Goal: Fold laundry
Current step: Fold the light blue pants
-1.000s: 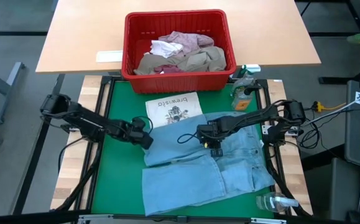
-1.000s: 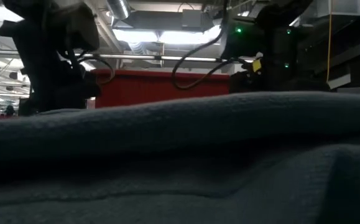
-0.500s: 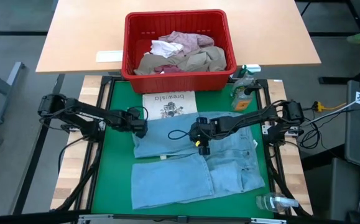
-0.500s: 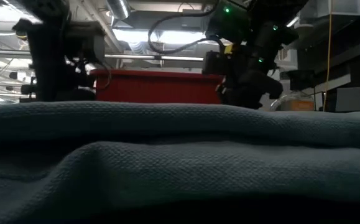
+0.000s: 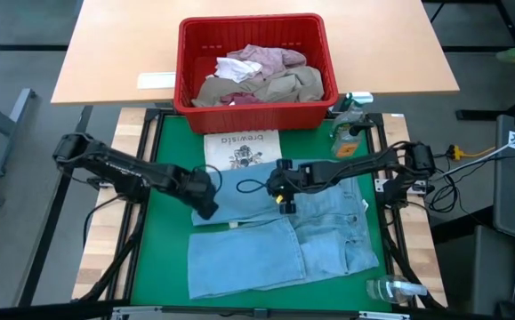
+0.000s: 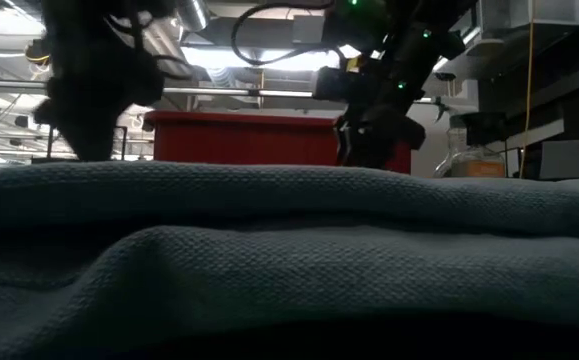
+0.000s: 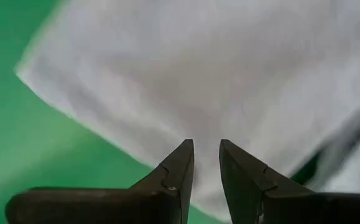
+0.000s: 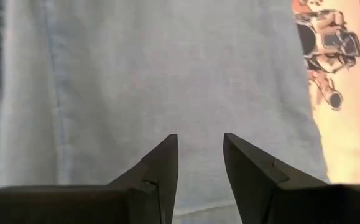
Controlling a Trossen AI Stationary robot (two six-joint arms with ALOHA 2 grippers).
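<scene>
On the green worktop (image 5: 170, 147), the left gripper (image 5: 205, 206) hung over the left edge of the light blue denim jeans (image 5: 275, 240), its jaws spread by a small gap and pinching nothing. The jeans lay folded across the middle of the worktop, partly over a cream printed paper sheet (image 5: 242, 148), in front of the red plastic basket (image 5: 255, 108) with more crumpled clothes. The right gripper (image 5: 277, 192) was above the jeans' upper part, its jaws apart and empty.
</scene>
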